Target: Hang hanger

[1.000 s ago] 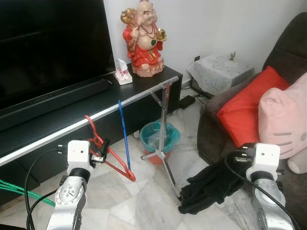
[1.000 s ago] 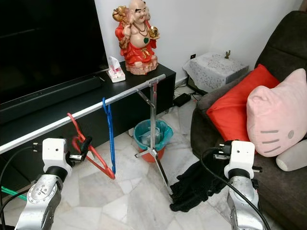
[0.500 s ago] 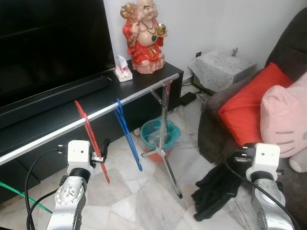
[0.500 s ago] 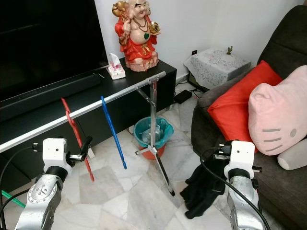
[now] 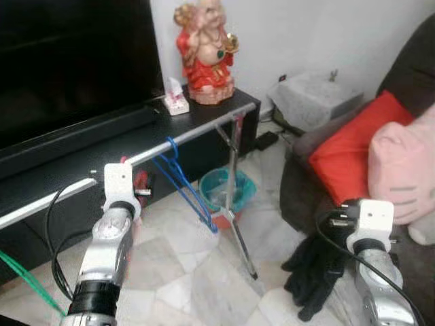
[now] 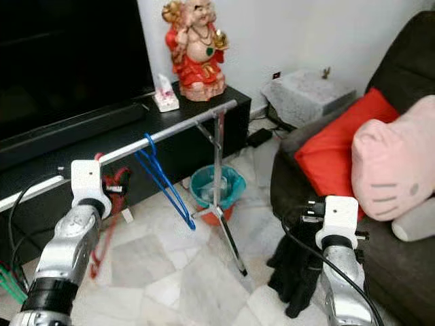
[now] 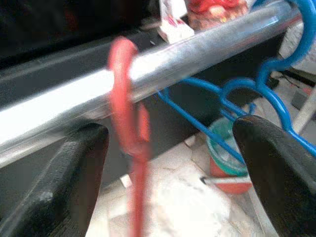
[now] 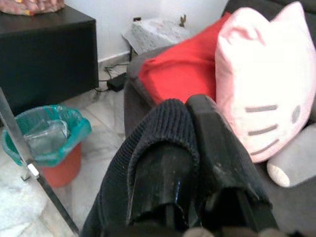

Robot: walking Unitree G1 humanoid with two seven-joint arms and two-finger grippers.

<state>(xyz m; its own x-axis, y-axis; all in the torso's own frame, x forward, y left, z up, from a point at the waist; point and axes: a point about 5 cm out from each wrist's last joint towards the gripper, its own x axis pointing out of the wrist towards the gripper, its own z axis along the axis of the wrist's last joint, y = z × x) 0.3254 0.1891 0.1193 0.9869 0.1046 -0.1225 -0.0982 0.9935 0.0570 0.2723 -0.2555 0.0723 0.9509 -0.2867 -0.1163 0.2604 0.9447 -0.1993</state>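
The left gripper [image 7: 168, 143] is raised to the metal rail [image 7: 197, 42], its two black fingers [image 7: 69, 182] spread wide apart and touching nothing. Between them, the red hanger [image 7: 129, 123] has its hook looped over the rail and hangs down from it. Just to the right on the same rail hangs a blue hanger [image 6: 161, 178]. The rail runs in front of a black TV cabinet [image 5: 81, 166], which carries a red Buddha figurine [image 5: 204, 51] at its far right end. Below the rail's stand sits a teal-lined bin [image 5: 226, 193]. The right gripper [image 8: 190, 168] is low near the sofa [image 6: 299, 197], its fingers clamped together on a black knitted garment [image 5: 312, 265] that dangles to the floor. A red cushion [image 5: 353, 153] and a pink cushion [image 6: 391, 166] lie on the sofa.
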